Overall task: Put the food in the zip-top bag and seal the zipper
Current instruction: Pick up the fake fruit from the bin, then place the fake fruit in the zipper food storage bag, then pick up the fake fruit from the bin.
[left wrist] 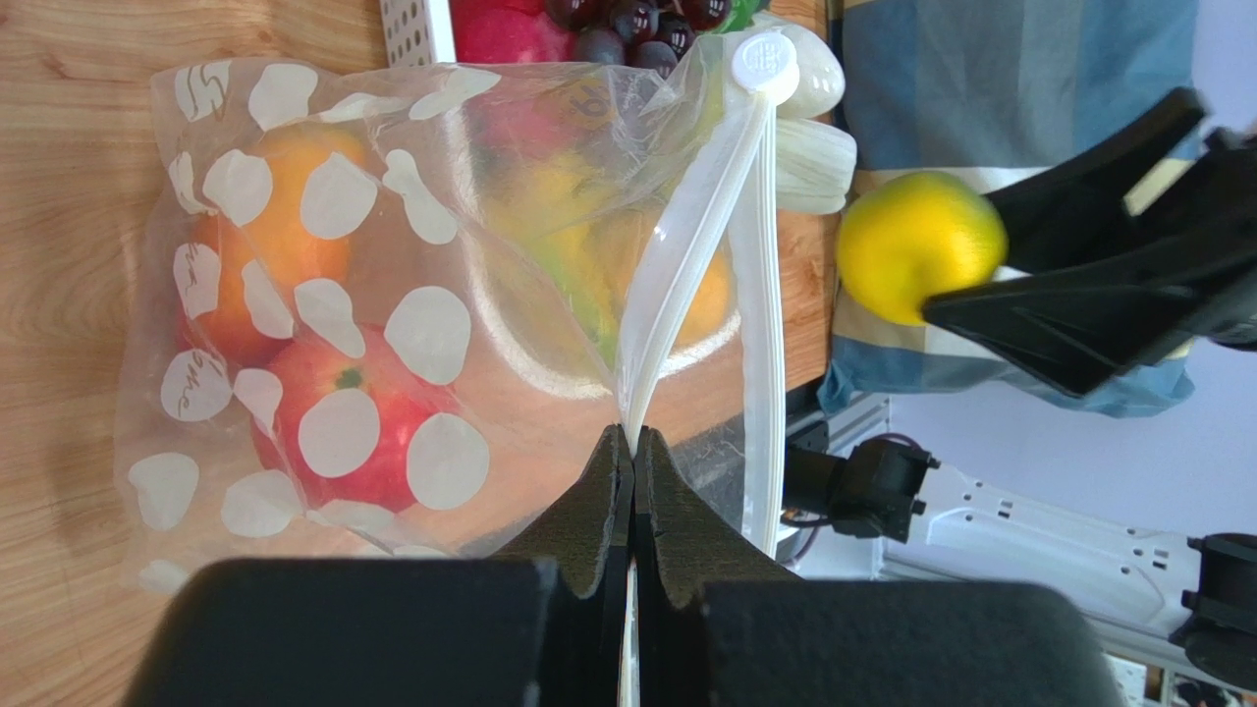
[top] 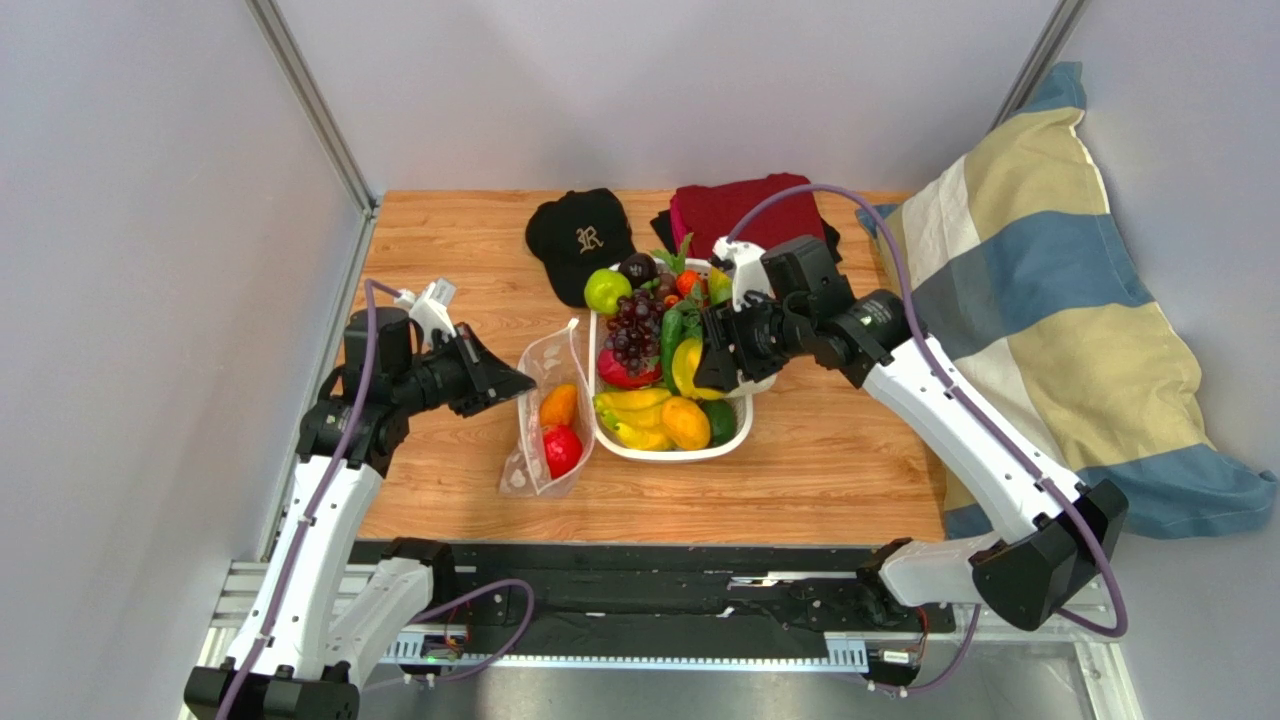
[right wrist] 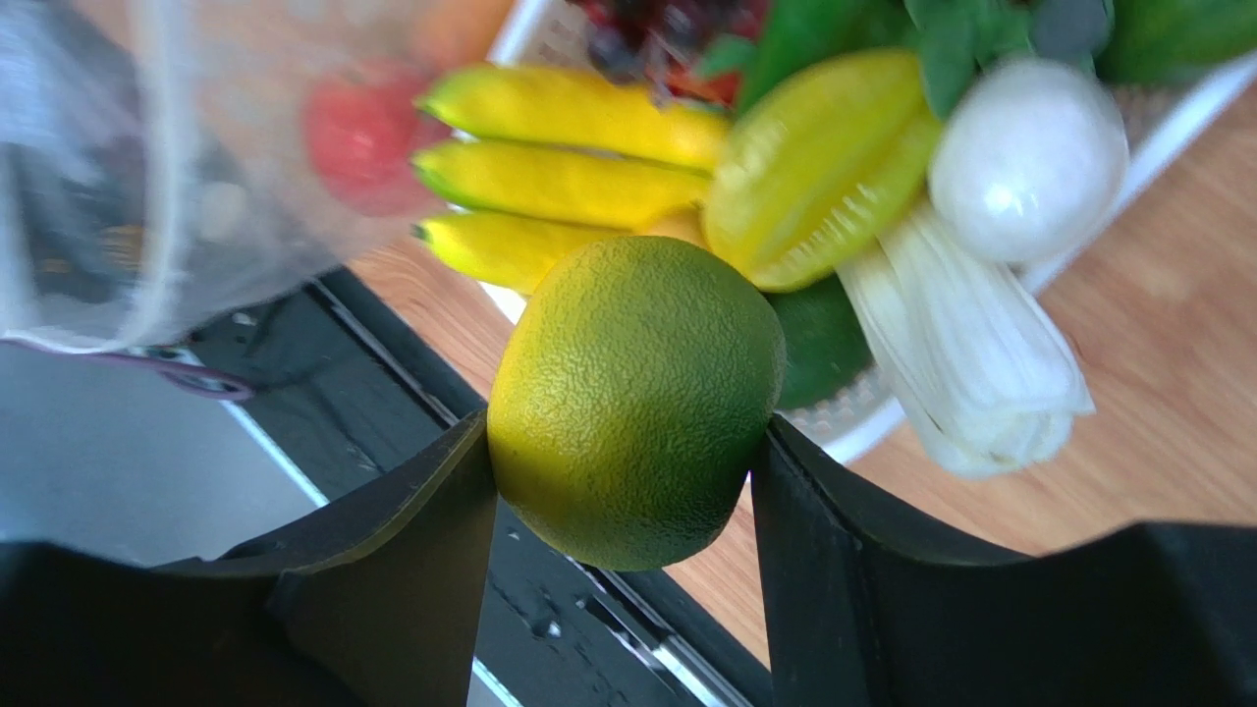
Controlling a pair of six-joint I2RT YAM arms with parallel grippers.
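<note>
Two tools share the work here. At the left, the left tool (left wrist: pixel 632 442) is closed on one lip of the zipper (left wrist: pixel 694 243), pinching the strip and holding it up off the bench (top: pixel 842 465). The other lip sags away, so the bag (top: pixel 526 458) gapes toward the tray. That hold looks meant to keep the mouth open and steady for loading, since the thin film would likely flop closed on its own. Inside the bag lie an orange (top: pixel 558 405) and an apple (top: pixel 562 449), resting low against the bench and away from the raised edge. Just right of the bag stands the tray (top: pixel 661 453), which holds most of the food (top: pixel 646 375) in a mixed heap. Over the tray's right part, the right tool (top: pixel 718 365) grips a yellow-green citrus (right wrist: pixel 635 391) between both fingers, apparently clear of the heap. The citrus seems to be the next piece bound for the bag. Sealing must wait until the loading is finished and the pinched lip can meet its partner.
</note>
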